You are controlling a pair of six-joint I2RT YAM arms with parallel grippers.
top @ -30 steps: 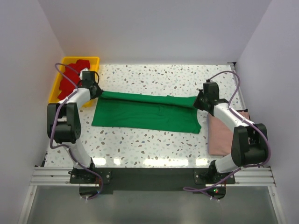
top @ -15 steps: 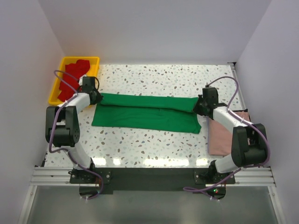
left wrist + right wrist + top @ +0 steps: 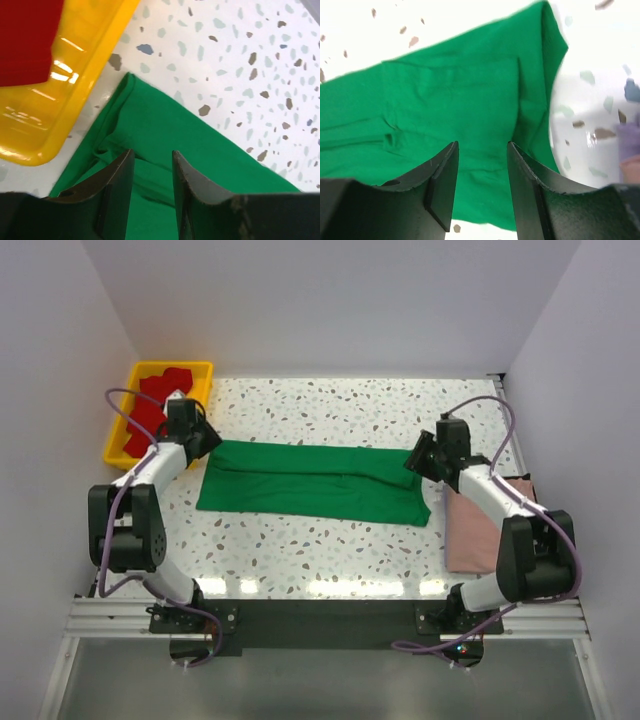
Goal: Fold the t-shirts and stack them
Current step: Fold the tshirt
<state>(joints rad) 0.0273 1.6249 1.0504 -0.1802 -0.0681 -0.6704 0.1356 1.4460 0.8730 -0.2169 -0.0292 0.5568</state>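
**Both pincers let go: lengthwise fold of green shirt laid down**

Change: a second ago both pincers were clamped on the far long edge of the green t-shirt [image 3: 315,483]. Now the left gripper [image 3: 203,439] and the right gripper [image 3: 416,459] have both released. Each wrist view shows the jaws parted with nothing between them, only green cloth lying below. The left one has also lifted a little off the cloth. The flap they carried now lies flat on the lower layer.

Task meaning: the first fold looks done. The shirt is a long narrow band running left to right across the middle of the table [image 3: 330,405]. It probably still needs crosswise folds before stacking (the band is far too long as it lies).

Around:
- The yellow tray [image 3: 172,365] sits at the far left corner with the red t-shirts [image 3: 155,405] heaped inside, not yet folded.
- The tray's near corner is just beside the green shirt's left end.
- The pink t-shirt [image 3: 470,530] lies at the right edge, partly under the right arm, near the green shirt's right end.

In the way: the tray crowds the left pincer's approach. The pink shirt sits close to where the right end would be regrasped, so there is a risk of snagging both.
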